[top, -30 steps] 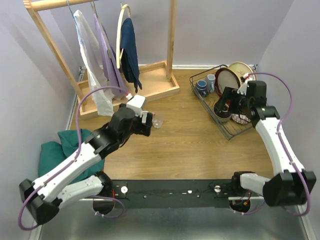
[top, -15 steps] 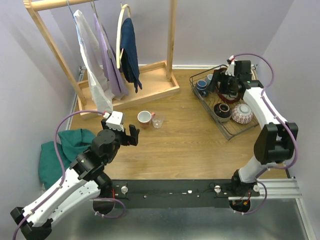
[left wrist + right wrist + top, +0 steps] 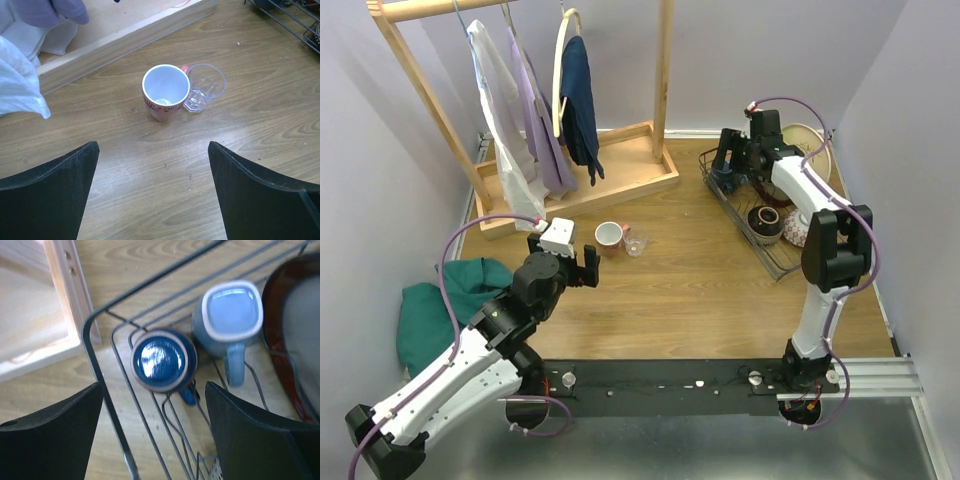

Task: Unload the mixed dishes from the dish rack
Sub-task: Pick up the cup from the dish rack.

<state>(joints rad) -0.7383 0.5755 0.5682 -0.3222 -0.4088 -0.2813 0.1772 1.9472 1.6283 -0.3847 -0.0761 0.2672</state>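
The right gripper [image 3: 154,390] hung over the far left corner of the dish rack [image 3: 100,367], jaws spread wide with nothing in them, and directly beneath sat a dark blue mug [image 3: 164,359], upside down, its handle pointing back toward the arm. Just beside it stood a light blue mug [image 3: 232,315], and beyond that the plate with the dark red rim [image 3: 300,330] stood on edge. That blue mug looked like the target, I'd say. To do it well, the jaws needed to come straight down and straddle the mug, one finger kept off the rack's corner wire, the other off the neighbouring mug; there was little room on either side. A straight lift would be safest before swinging out over the tabletop [image 3: 165,190]. Over there the left gripper [image 3: 152,147] hovered, jaws fully apart and empty, above a pink mug [image 3: 166,91] and a clear glass [image 3: 204,92], touching each other on the wood. A dark bowl [image 3: 765,220] waited in the rack.
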